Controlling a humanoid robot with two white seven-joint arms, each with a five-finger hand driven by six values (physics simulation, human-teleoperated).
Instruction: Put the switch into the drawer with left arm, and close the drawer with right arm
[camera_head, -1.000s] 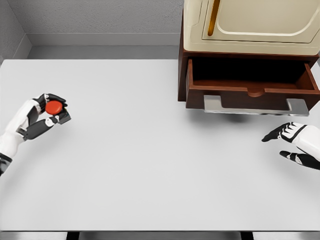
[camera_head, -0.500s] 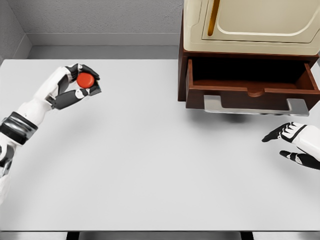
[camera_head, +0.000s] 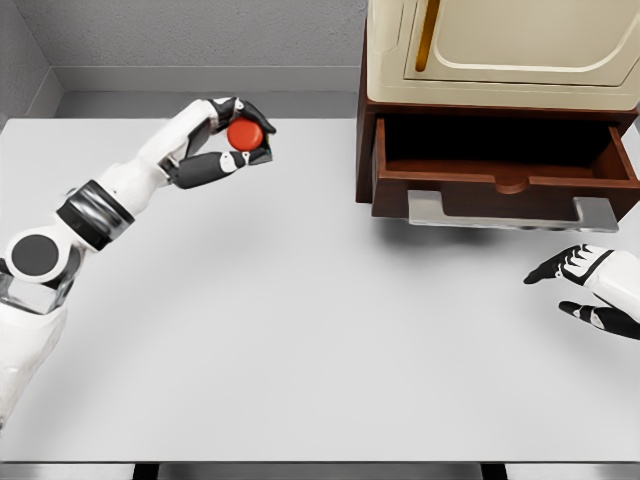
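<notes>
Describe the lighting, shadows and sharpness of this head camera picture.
Head view: even, diffuse simulator lighting with no glare on the white table; a soft shadow lies under the open drawer, whose inside is dark; everything is sharp, including the left hand and its red switch; no blur or visible distortion.

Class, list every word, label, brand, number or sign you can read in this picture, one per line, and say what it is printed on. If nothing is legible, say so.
There are none: no legible text on the red switch in the left hand, the open drawer, the cream cabinet above it, the table or the right hand.
</notes>
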